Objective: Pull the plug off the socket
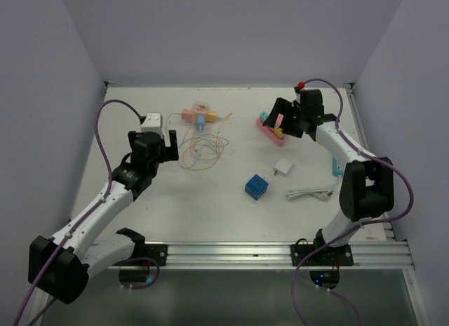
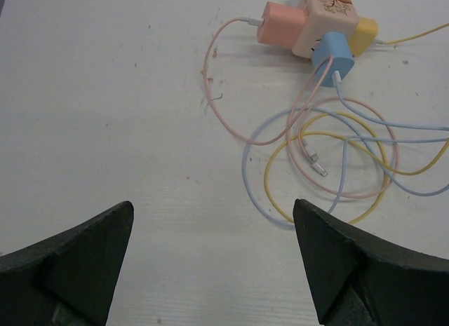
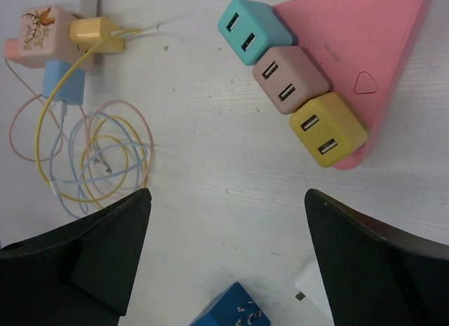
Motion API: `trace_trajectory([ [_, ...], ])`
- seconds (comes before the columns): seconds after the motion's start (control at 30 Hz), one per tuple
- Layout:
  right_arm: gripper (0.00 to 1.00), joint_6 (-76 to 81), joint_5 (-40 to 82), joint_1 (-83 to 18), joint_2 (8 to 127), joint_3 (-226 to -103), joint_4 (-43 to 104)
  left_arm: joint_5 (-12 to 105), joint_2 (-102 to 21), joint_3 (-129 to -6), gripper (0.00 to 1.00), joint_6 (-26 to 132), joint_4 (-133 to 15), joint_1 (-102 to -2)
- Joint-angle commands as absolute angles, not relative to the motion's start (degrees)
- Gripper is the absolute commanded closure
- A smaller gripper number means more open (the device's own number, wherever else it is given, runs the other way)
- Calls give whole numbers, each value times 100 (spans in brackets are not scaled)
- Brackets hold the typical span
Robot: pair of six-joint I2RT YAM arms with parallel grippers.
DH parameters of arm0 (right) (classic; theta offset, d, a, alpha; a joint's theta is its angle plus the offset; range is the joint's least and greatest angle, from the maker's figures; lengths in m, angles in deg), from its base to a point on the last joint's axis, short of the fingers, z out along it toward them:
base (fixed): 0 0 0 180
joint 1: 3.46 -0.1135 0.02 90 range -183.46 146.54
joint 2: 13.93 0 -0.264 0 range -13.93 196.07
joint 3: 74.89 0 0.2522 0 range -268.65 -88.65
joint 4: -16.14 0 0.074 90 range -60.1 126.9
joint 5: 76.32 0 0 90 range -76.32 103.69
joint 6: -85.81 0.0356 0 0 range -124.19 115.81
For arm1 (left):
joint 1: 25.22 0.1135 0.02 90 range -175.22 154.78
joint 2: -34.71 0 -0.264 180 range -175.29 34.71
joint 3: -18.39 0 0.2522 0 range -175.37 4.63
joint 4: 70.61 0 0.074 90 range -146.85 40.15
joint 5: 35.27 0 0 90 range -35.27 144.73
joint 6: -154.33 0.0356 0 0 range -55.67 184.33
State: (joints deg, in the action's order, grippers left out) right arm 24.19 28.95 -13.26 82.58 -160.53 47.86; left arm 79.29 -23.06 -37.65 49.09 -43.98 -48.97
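A cream cube socket (image 1: 198, 115) lies at the back middle of the table, with a pink plug (image 2: 280, 24), a blue plug (image 2: 332, 56) and a yellow plug (image 2: 363, 37) stuck in it. Their cables (image 2: 344, 158) coil in front of it. My left gripper (image 1: 152, 133) is open and empty to the left of the socket, and its wrist view (image 2: 212, 203) shows bare table between the fingers. My right gripper (image 1: 286, 119) is open and empty above the table beside a pink power strip (image 3: 365, 52). The strip holds teal (image 3: 254, 30), mauve (image 3: 290, 79) and yellow (image 3: 327, 128) chargers.
A blue cube (image 1: 257, 186), a white charger (image 1: 283, 166) and a pale cable bundle (image 1: 309, 193) lie at the front right. A small teal object (image 1: 337, 170) sits by the right arm. Walls close the table on three sides.
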Motion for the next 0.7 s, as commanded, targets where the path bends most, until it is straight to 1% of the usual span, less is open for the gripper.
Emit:
trace_trajectory([
  [0.0,5,2182,2696,-1111,7984,-16222,4977,8075,-2364,-3765,1,5027,-4691,-4860],
  [0.1,7,2550,3089,-673,8055,-15924,4513,8110,-2400,-3765,1,5018,-4683,-4860],
  [0.17,8,2866,3493,-365,8177,-15635,3934,8119,-2408,-3765,1,5018,-4674,-4860],
  [0.23,11,2921,3653,-101,8344,-15615,3712,8119,-2408,-3738,1,5018,-4683,-4860],
  [0.27,14,2877,3767,-74,8441,-15650,3607,8110,-2408,-3747,1,5027,-4683,-4860],
  [0.33,17,2816,3882,-21,8774,-15790,3474,8110,-2426,-3738,1,5027,-4683,-4860],
  [0.5,19,2762,4058,84,9416,-16090,3157,8172,-2426,-3703,1,5036,-4665,-4860],
  [0.6,23,2850,4268,146,9812,-16266,3017,8180,-2478,-3694,1,5036,-4674,-4860],
  [0.67,28,3008,4383,190,10023,-16275,2649,8172,-2514,-3694,1,5027,-4683,-4860],
])
